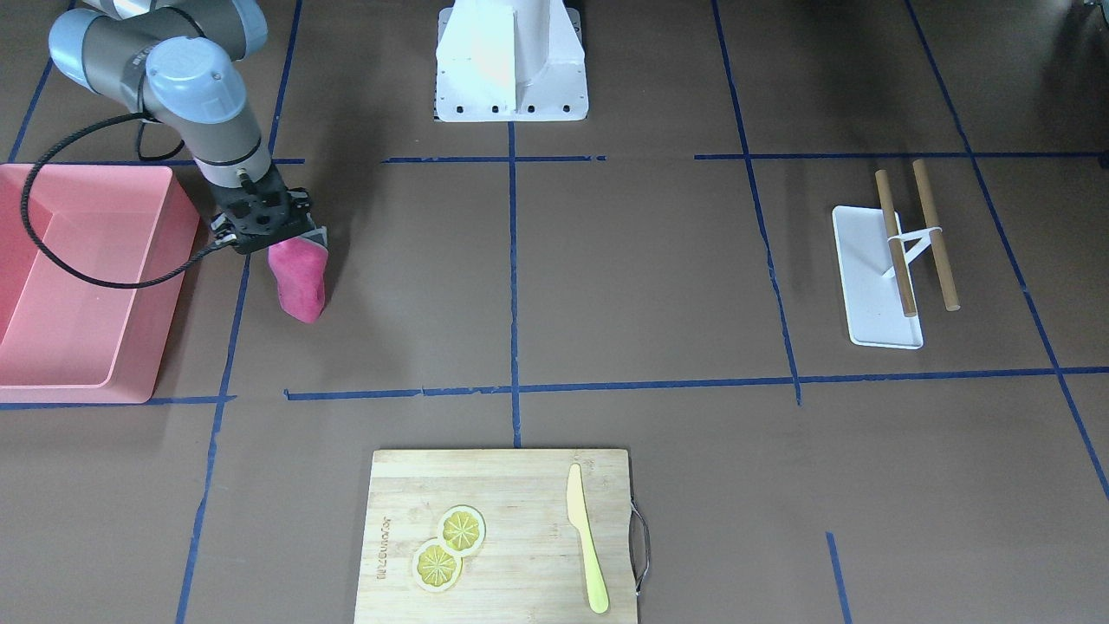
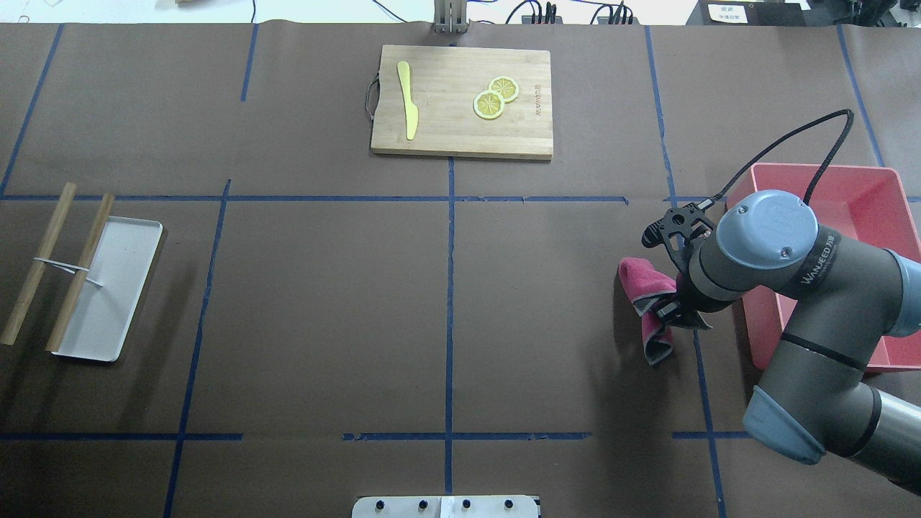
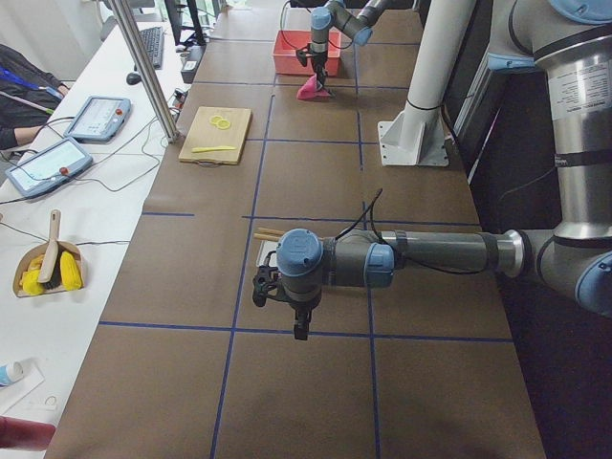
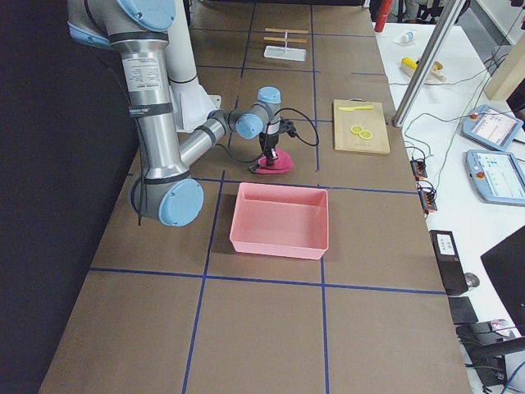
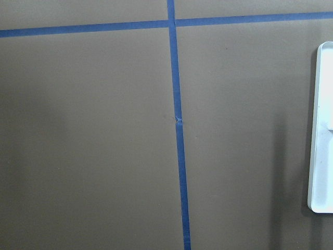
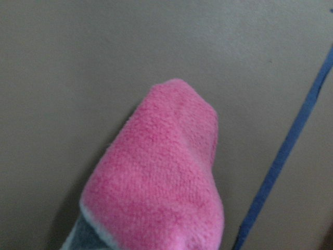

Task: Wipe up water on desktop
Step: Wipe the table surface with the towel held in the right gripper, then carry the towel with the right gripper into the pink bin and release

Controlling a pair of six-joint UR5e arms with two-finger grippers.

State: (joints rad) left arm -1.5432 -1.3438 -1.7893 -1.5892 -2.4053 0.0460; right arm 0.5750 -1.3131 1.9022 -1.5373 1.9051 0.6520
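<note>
The desktop (image 1: 641, 277) is a matte brown surface crossed by blue tape lines; I see no water on it. My right gripper (image 1: 282, 247) is shut on a pink cloth (image 1: 299, 282) that hangs down to the desktop beside a blue tape line. The overhead view shows the right gripper (image 2: 665, 309) and the cloth (image 2: 637, 277) just left of the pink bin. The cloth (image 6: 161, 177) shows in the lower middle of the right wrist view. My left gripper (image 3: 301, 330) shows only in the exterior left view, above the desktop near the white tray; I cannot tell whether it is open or shut.
A pink bin (image 1: 69, 388) stands right beside the right arm. A wooden cutting board (image 1: 416, 485) with two lemon slices and a yellow knife lies at the operators' edge. A white tray (image 1: 866, 260) with two wooden sticks lies on the robot's left side. The robot base (image 1: 511, 61) is at the table's back edge.
</note>
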